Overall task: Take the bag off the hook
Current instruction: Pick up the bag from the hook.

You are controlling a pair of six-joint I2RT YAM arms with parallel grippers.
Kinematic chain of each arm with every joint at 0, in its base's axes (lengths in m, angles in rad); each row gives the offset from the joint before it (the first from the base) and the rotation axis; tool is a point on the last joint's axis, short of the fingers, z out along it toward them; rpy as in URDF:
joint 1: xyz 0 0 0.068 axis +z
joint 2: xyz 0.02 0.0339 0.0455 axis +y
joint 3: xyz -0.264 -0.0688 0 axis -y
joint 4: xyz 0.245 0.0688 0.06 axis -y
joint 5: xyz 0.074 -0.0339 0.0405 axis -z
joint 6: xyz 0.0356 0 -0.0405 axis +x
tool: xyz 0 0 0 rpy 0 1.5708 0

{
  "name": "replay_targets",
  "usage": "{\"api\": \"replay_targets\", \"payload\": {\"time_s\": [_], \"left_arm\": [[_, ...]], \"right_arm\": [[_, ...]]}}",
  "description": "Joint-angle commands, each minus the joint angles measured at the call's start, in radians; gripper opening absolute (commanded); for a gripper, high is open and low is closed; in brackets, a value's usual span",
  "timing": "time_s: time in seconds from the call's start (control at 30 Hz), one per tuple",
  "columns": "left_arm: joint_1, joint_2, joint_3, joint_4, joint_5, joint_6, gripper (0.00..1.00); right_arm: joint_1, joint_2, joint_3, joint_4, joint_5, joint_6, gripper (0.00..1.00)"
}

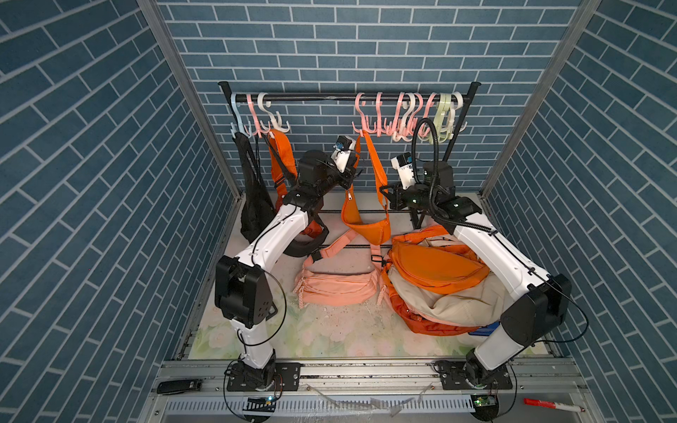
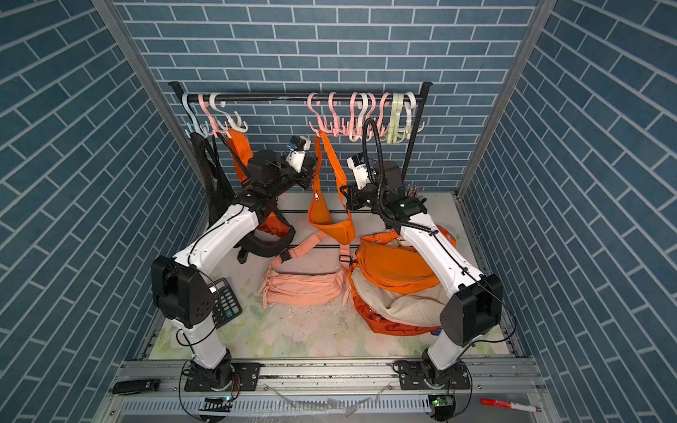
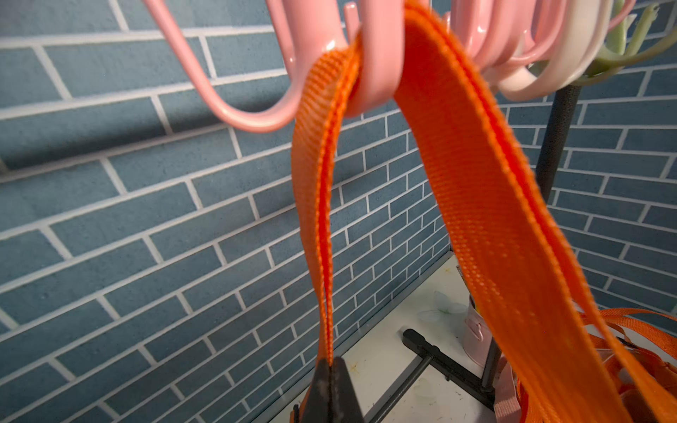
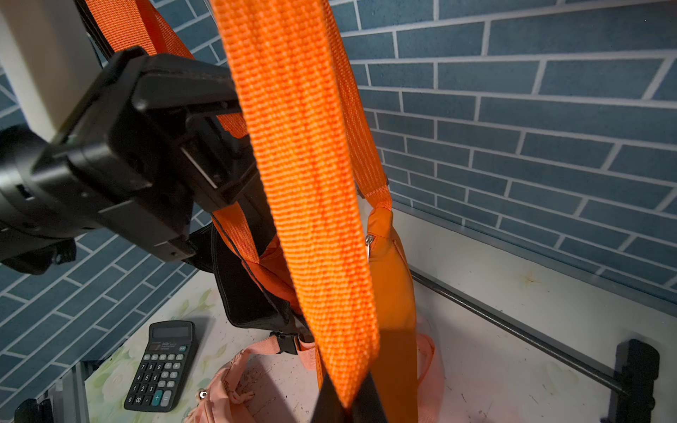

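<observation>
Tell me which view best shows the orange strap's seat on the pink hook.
Left wrist: orange strap looped over the pink hook, close up, left pincer shut on it below. In both top views the hook is small. Right wrist shows strap only.

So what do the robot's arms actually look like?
The left arm and right arm are white shells with black joint housings. Thin black cables run along them; a thick ribbed hose loops over the right. The left tool and right tool are black, tapering.
</observation>
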Motion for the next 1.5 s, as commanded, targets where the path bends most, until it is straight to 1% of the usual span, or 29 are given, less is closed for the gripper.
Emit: {"api": "replay_targets", "payload": {"time_s": [0.0, 0.03, 0.07, 0.1, 0.17, 0.23, 0.33, 0.37, 0.7, 0.77, 0.9, 1.07, 1.17, 1.23, 1.33, 1.47], "left_arm": [[0.008, -0.027, 0.009, 0.028, 0.031, -0.002, 0.00], [0.011, -0.027, 0.006, 0.033, 0.055, -0.007, 0.00], [0.017, -0.030, 0.002, 0.043, 0.085, -0.017, 0.02], [0.021, -0.031, -0.003, 0.055, 0.106, -0.025, 0.08], [0.025, -0.039, -0.027, 0.090, 0.121, -0.042, 0.25], [0.029, -0.040, -0.040, 0.109, 0.112, -0.045, 0.36], [0.032, -0.028, -0.032, 0.103, 0.099, -0.045, 0.46], [0.034, -0.020, -0.028, 0.102, 0.095, -0.042, 0.47], [0.039, 0.068, 0.080, 0.066, 0.046, -0.028, 0.48], [0.038, 0.069, 0.081, 0.065, 0.023, -0.024, 0.48], [0.039, 0.028, -0.002, 0.119, 0.018, -0.031, 0.48], [0.039, -0.066, -0.182, 0.234, 0.041, -0.069, 0.48], [0.041, -0.111, -0.257, 0.282, 0.043, -0.079, 0.48], [0.041, -0.120, -0.265, 0.277, 0.045, -0.071, 0.48], [0.039, -0.105, -0.232, 0.236, 0.045, -0.051, 0.50], [0.041, -0.054, -0.155, 0.195, 0.058, -0.048, 0.58]], "right_arm": [[-0.007, -0.005, 0.041, -0.010, -0.007, -0.003, 0.00], [-0.008, -0.006, 0.042, -0.012, -0.007, -0.003, 0.00], [-0.008, -0.010, 0.042, -0.014, -0.007, -0.003, 0.00], [-0.008, -0.009, 0.045, -0.018, -0.007, -0.003, 0.00], [-0.008, -0.013, 0.045, -0.025, -0.007, -0.002, 0.00], [-0.008, -0.014, 0.045, -0.026, -0.010, -0.002, 0.00], [-0.008, -0.017, 0.048, -0.028, -0.015, 0.005, 0.00], [-0.008, -0.018, 0.048, -0.027, -0.016, 0.007, 0.00], [-0.009, -0.025, 0.052, -0.038, -0.018, 0.017, 0.00], [-0.008, -0.027, 0.053, -0.042, -0.016, 0.016, 0.00], [-0.010, -0.035, 0.049, -0.045, -0.010, 0.012, 0.00], [-0.010, -0.026, 0.057, -0.048, -0.014, 0.011, 0.00], [-0.010, -0.023, 0.060, -0.051, -0.015, 0.010, 0.00], [-0.010, -0.022, 0.061, -0.050, -0.016, 0.009, 0.00], [-0.010, -0.023, 0.061, -0.049, -0.019, 0.012, 0.00], [-0.010, -0.026, 0.056, -0.047, -0.023, 0.018, 0.00]]}}
